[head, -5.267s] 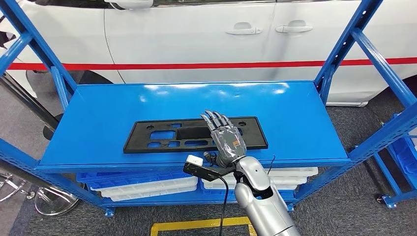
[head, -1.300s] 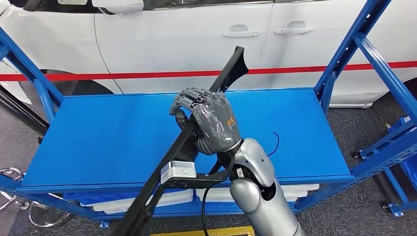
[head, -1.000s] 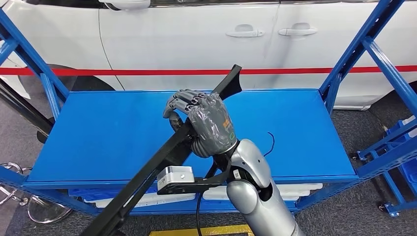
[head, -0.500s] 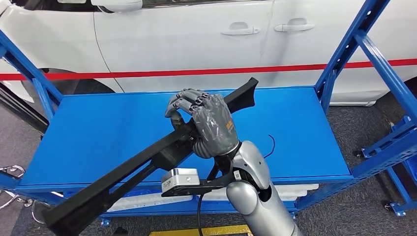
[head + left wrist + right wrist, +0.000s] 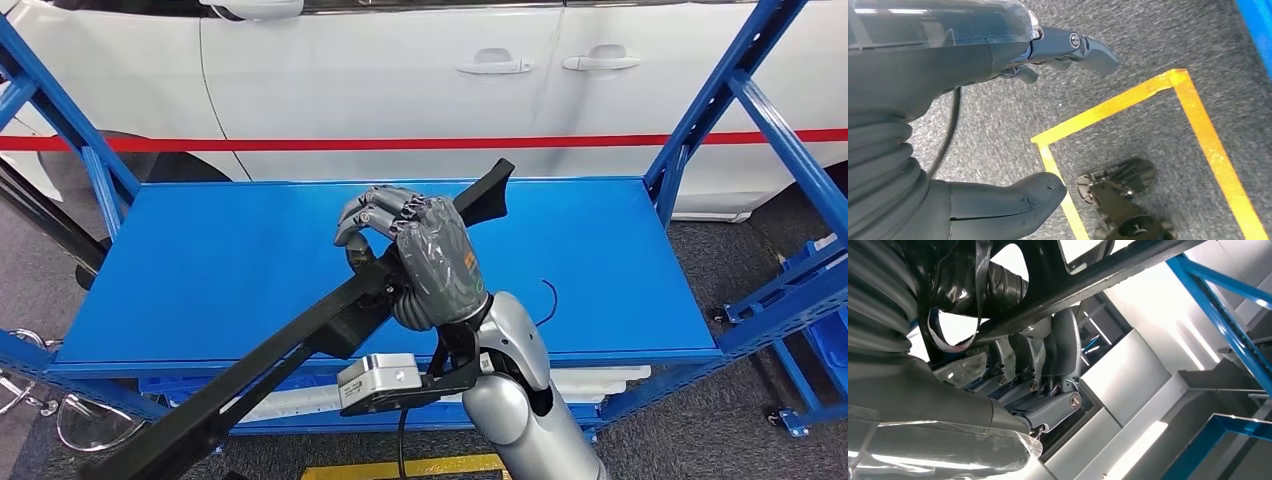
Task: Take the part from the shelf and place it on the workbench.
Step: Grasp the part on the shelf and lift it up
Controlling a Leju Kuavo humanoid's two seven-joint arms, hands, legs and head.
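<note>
**Part held clear of the shelf in the right hand**

While the head view looked down on the blue shelf [image 5: 200, 260], the right hand [image 5: 425, 262] grasped the long black part [image 5: 300, 345] near its middle, fingers [image 5: 375, 212] curled over its upper edge. That part was tilted, one end raised above the far side of the shelf deck and the other reaching down past the front edge toward the lower left of the picture. It was off the deck, borne by the hand alone. A grey box-shaped camera unit [image 5: 380, 378] sat on a bracket below the wrist. Beyond the shelf stood a white car [image 5: 400, 80] with a red stripe along its doors. On a lower level of the shelf lay white trays [image 5: 600, 378].

Seen from the left wrist, the left hand [image 5: 998, 115] hung over grey carpet [image 5: 1148, 35] marked with yellow tape [image 5: 1198, 130]; its thumb and fingers were apart and held nothing.

From the right wrist, the right hand's fingers [image 5: 1058, 355] wrapped around a bar of the black part [image 5: 1098, 280], thumb on the other side, with a blue shelf post [image 5: 1218, 320] beyond.
</note>
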